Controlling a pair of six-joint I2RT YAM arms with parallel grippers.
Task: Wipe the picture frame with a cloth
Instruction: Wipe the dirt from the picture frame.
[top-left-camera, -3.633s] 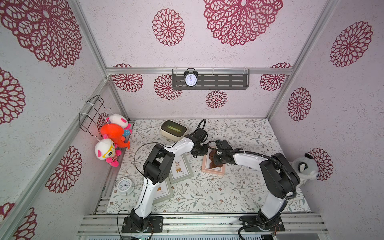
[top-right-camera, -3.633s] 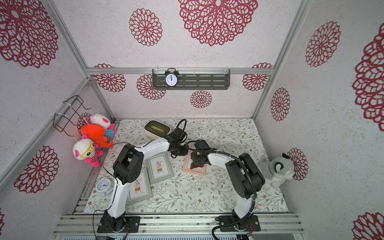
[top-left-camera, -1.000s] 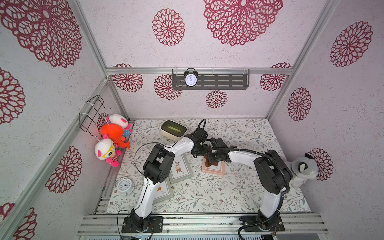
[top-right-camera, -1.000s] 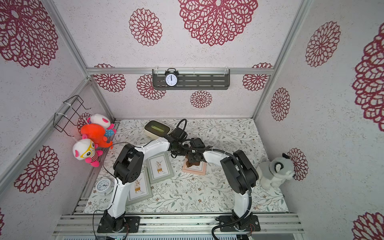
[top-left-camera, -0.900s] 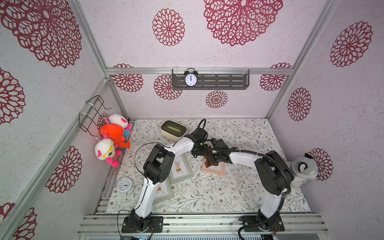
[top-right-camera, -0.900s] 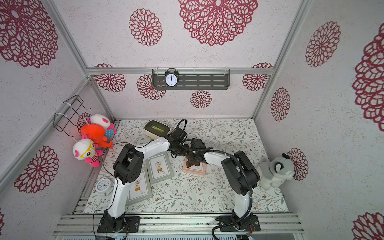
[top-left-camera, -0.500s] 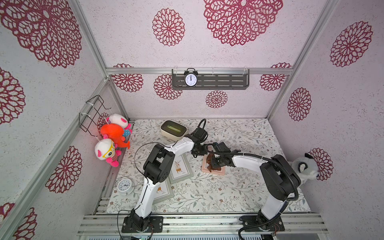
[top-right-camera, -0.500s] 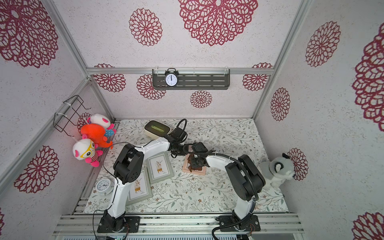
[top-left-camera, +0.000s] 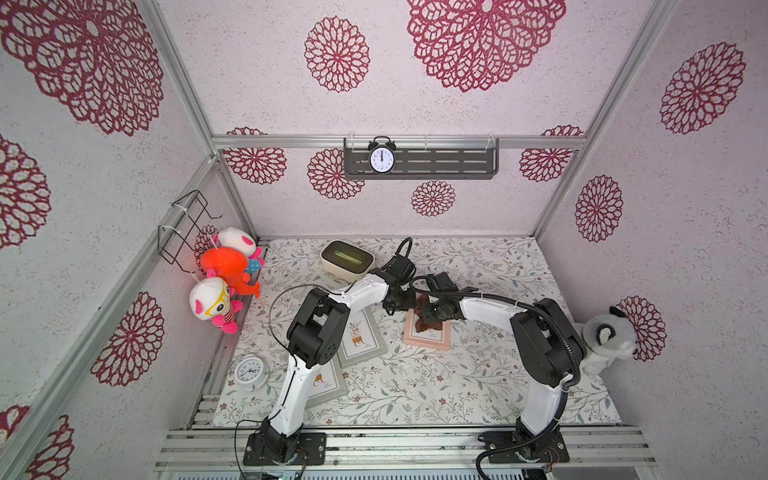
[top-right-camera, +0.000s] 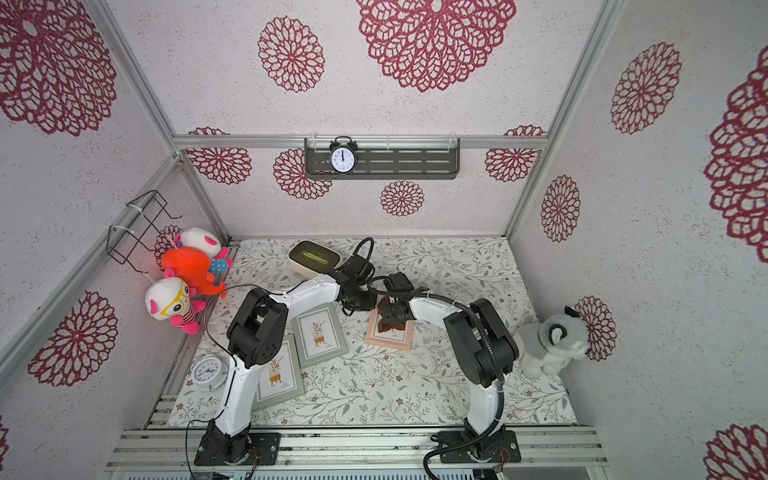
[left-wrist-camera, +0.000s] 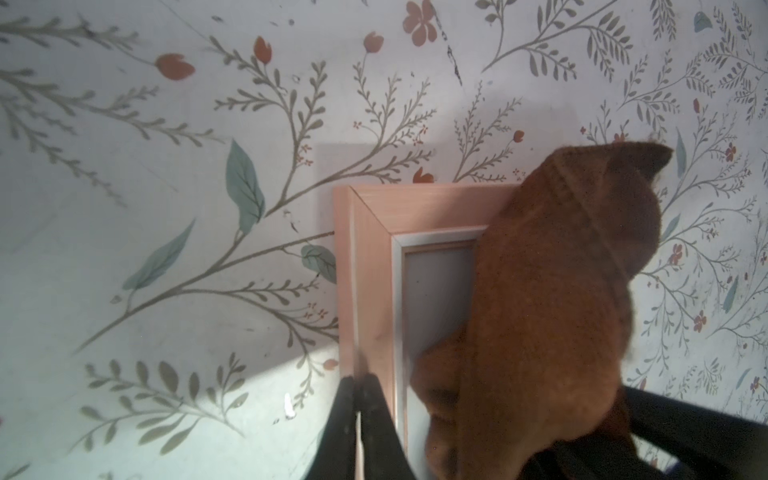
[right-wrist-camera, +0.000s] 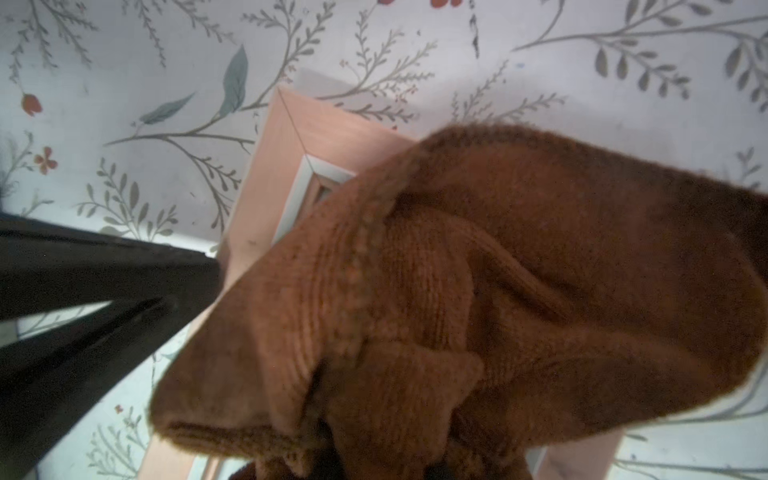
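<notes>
A pink picture frame (top-left-camera: 432, 341) (top-right-camera: 390, 337) lies flat on the flowered table. A rust-brown cloth (top-left-camera: 427, 323) (top-right-camera: 390, 323) lies bunched on its glass, and my right gripper (top-left-camera: 428, 313) (top-right-camera: 388, 312) is shut on the cloth from above. In the right wrist view the cloth (right-wrist-camera: 457, 270) hides those jaws and most of the frame (right-wrist-camera: 278, 166). My left gripper (top-left-camera: 400, 306) (left-wrist-camera: 359, 380) is shut, its tips pressing on the frame's side border (left-wrist-camera: 370, 257) beside the cloth (left-wrist-camera: 561, 291).
Two grey-green picture frames (top-left-camera: 360, 337) (top-left-camera: 329, 384) lie left of the pink one under the left arm. A white clock (top-left-camera: 248, 372) sits at the front left, a cream box (top-left-camera: 347, 258) at the back, plush toys (top-left-camera: 226, 270) on the left wall and a grey plush (top-left-camera: 606, 338) at the right.
The right gripper has rubbed the cloth over the frame, toward the front half a second ago and back toward the far side now. The left gripper has stayed on the frame's edge.
</notes>
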